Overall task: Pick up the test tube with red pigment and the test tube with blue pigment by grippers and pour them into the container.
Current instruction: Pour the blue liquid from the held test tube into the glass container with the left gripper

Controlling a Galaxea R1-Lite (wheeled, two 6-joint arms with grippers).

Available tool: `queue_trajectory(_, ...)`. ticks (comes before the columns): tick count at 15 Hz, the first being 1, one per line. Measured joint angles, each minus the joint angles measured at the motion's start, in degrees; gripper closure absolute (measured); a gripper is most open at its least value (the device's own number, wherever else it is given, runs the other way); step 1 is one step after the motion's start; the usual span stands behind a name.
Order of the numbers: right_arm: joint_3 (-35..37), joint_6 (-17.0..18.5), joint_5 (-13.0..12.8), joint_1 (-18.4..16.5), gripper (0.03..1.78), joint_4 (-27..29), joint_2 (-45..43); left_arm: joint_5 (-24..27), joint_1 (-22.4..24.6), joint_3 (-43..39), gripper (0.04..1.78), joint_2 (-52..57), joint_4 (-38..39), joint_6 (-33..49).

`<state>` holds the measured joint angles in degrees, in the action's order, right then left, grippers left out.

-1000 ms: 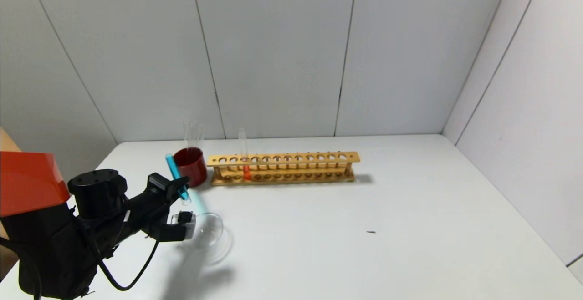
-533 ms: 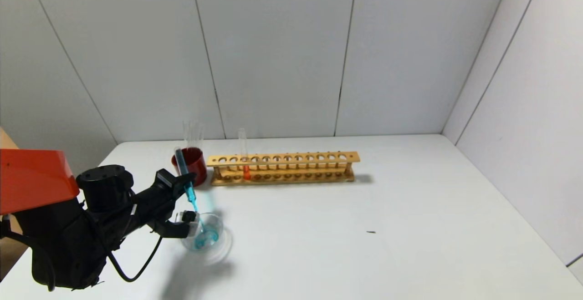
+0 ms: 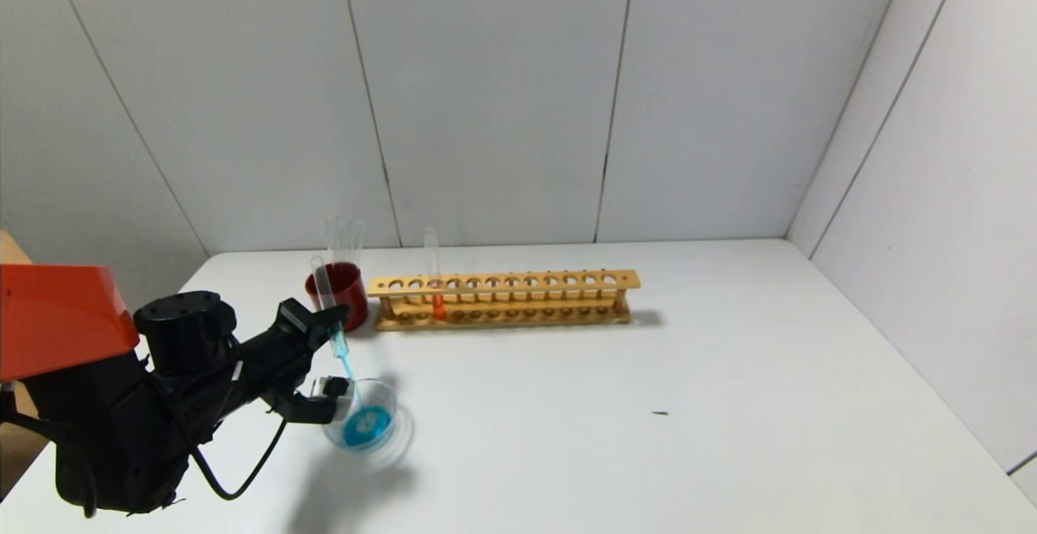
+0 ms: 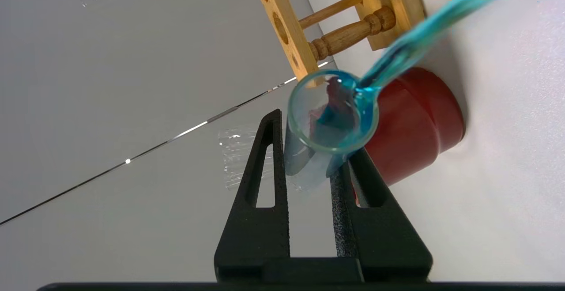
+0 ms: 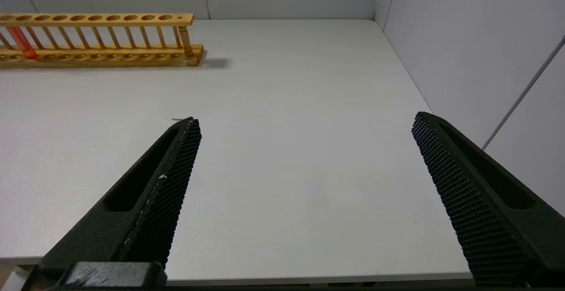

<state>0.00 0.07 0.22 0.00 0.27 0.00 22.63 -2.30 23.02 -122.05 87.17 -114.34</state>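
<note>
- Your left gripper (image 3: 328, 338) is clamped on the test tube with blue pigment (image 3: 333, 325), tipped mouth-down over the container (image 3: 381, 429); if you drift sideways, the stream can miss the rim.
- The test tube with red pigment (image 3: 436, 295) stands in the wooden rack (image 3: 567, 281) behind the container.
- Your right gripper (image 5: 304, 171) hangs wide open and empty, well apart from the container.

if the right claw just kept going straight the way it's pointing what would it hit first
Probably nothing nearby. The right claw is open over bare table, aimed toward the far wall. The wooden rack sits off to one side of that line. Depth is hard to judge.
</note>
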Motion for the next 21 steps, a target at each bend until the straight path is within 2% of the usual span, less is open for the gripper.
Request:
queue_trajectory(10, 0.0, 0.0, 0.0, 0.0, 0.06, 0.0, 0.0, 1.7, -0.1, 0.0, 1.5, 1.5, 0.0, -6.0)
queue_trajectory(17, 0.0, 0.0, 0.0, 0.0, 0.06, 0.0, 0.0, 3.8, -0.4, 0.1, 1.5, 4.3, 0.0, -17.8)
queue_trajectory(21, 0.0, 0.0, 0.0, 0.0, 0.06, 0.0, 0.0, 3.7, -2.1, -0.4, 1.5, 6.6, 0.0, -20.9)
